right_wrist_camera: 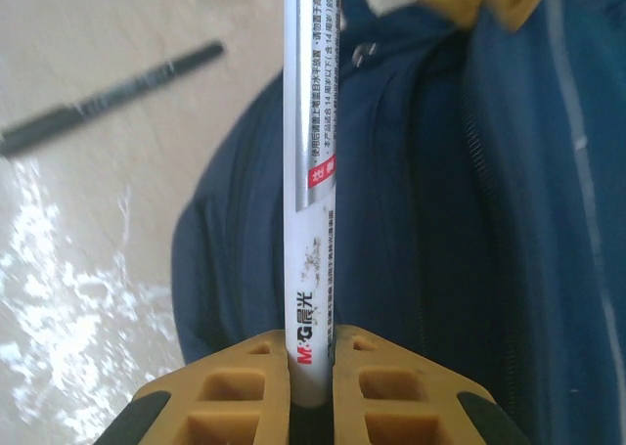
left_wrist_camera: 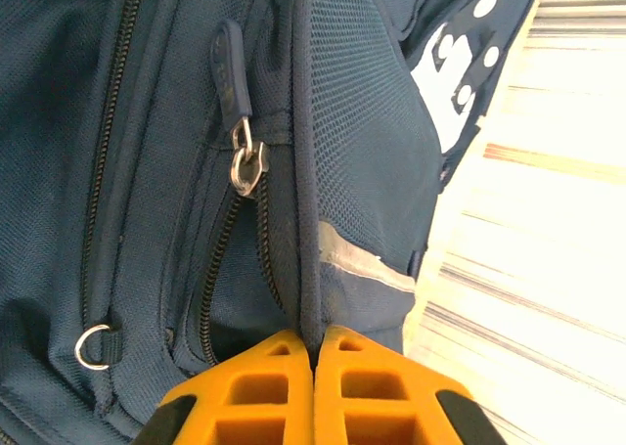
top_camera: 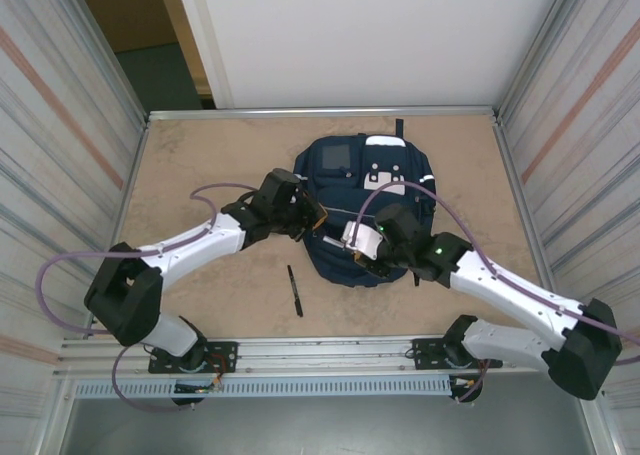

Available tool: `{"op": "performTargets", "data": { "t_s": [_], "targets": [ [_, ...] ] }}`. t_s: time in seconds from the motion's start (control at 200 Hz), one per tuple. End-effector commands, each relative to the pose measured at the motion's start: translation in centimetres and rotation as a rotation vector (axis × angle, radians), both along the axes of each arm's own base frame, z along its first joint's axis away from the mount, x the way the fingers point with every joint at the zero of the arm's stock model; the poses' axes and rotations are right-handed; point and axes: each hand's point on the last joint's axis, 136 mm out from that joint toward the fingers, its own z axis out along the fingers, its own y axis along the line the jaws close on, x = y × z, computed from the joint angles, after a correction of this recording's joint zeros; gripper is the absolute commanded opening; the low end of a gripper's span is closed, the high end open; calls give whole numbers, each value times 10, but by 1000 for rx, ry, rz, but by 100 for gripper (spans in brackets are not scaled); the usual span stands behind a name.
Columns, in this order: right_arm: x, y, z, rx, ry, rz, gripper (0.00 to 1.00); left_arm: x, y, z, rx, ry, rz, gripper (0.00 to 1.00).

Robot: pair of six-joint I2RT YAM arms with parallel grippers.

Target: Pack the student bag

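Observation:
The student bag (top_camera: 365, 180), navy with white patches, lies flat in the middle of the table. My left gripper (left_wrist_camera: 314, 352) is shut on a fabric edge of the bag (left_wrist_camera: 156, 122), beside an open zip whose slider (left_wrist_camera: 246, 171) hangs just above the pinch. In the top view that gripper (top_camera: 318, 220) sits at the bag's left side. My right gripper (right_wrist_camera: 311, 352) is shut on a white pen (right_wrist_camera: 311, 171) with printed lettering, held lengthwise over the bag (right_wrist_camera: 469, 230). From above, the right gripper (top_camera: 365, 239) hovers over the bag's near part.
A black pen (top_camera: 296, 291) lies on the tan table in front of the bag, also on the table at the upper left of the right wrist view as the black pen (right_wrist_camera: 108, 98). Striped walls close in both sides. A rail runs along the near edge (top_camera: 320, 350).

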Motion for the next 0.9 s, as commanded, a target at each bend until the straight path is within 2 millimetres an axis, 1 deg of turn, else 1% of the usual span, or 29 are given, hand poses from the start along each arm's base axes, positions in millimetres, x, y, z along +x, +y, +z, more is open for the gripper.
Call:
{"op": "performTargets", "data": {
  "t_s": [0.0,0.05,0.09,0.13,0.17,0.241,0.321,0.371,0.406,0.486,0.536,0.611,0.692,0.742,0.832,0.897],
  "targets": [
    [13,-20,1,-146,-93,-22,4,5,-1,39,-94,-63,1,0],
    [24,-28,3,-176,-127,-80,4,4,-5,43,-101,-68,-24,0],
    [37,-34,9,-187,-171,-147,3,2,-7,43,-107,-62,-40,0],
    [46,-37,14,-190,-208,-188,3,0,-10,43,-121,-49,-49,0],
    [52,-37,18,-184,-241,-201,4,-1,-13,44,-143,-37,-57,0],
    [60,-29,22,-164,-290,-189,5,-3,-18,47,-189,-28,-71,0],
    [63,-21,12,-187,-306,-135,4,-5,-21,47,-205,-24,-82,0],
    [61,-15,6,-191,-294,-98,4,-5,-21,45,-211,-5,-80,0],
    [64,-13,6,-180,-296,-102,4,-6,-22,46,-226,8,-81,0],
    [66,-10,2,-192,-290,-102,3,-7,-23,52,-248,1,-92,0],
    [67,-10,-2,-209,-286,-92,3,-8,-21,52,-236,-5,-90,0],
    [71,-12,-1,-208,-302,-113,3,-9,-17,51,-222,-7,-78,0],
    [83,-16,3,-195,-336,-174,6,-12,-17,54,-240,-12,-86,0],
    [93,-20,2,-193,-344,-213,7,-14,-17,55,-240,-20,-90,0],
    [109,-24,-6,-198,-360,-265,10,-16,-16,52,-230,-19,-91,0],
    [115,-20,-15,-190,-371,-252,14,-17,-18,52,-249,-11,-98,0]
  ]
}}
